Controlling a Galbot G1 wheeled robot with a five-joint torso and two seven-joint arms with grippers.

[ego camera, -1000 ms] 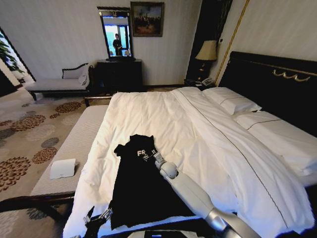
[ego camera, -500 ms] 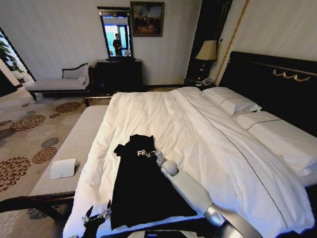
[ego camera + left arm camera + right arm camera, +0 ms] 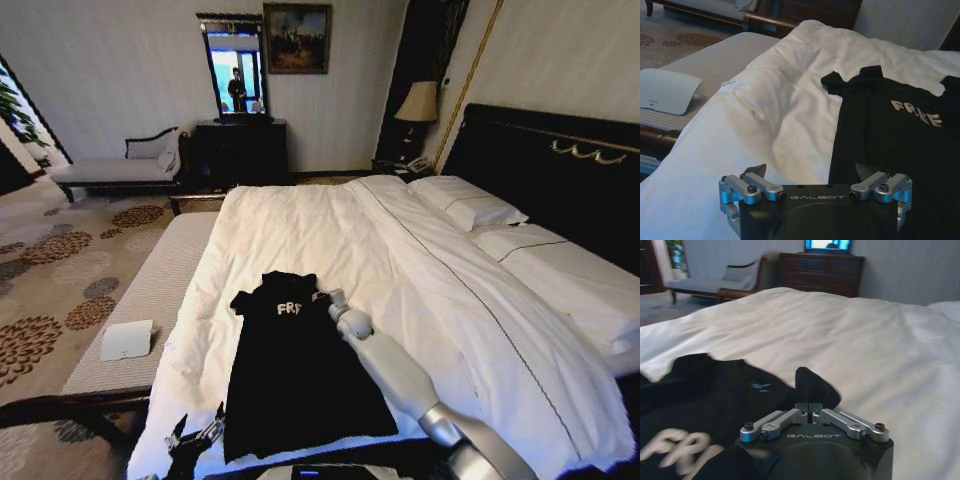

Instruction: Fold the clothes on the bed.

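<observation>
The right gripper (image 3: 810, 407), clamped on the T-shirt's (image 3: 295, 375) sleeve, has drawn it outward, exposing the lettering. The shirt lies flat on the bed (image 3: 420, 270); folding remains. The left gripper (image 3: 812, 172) waits open at the hem.

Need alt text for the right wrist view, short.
The right gripper, fingers shut, pinches a raised fold of the black T-shirt on the white duvet. Beyond the bed stand a dark dresser and a pale chaise lounge.

The T-shirt (image 3: 295, 370) lies flat on the bed (image 3: 300, 230), near its foot edge. The pillows (image 3: 470, 203) sit along the headboard edge, side by side.
</observation>
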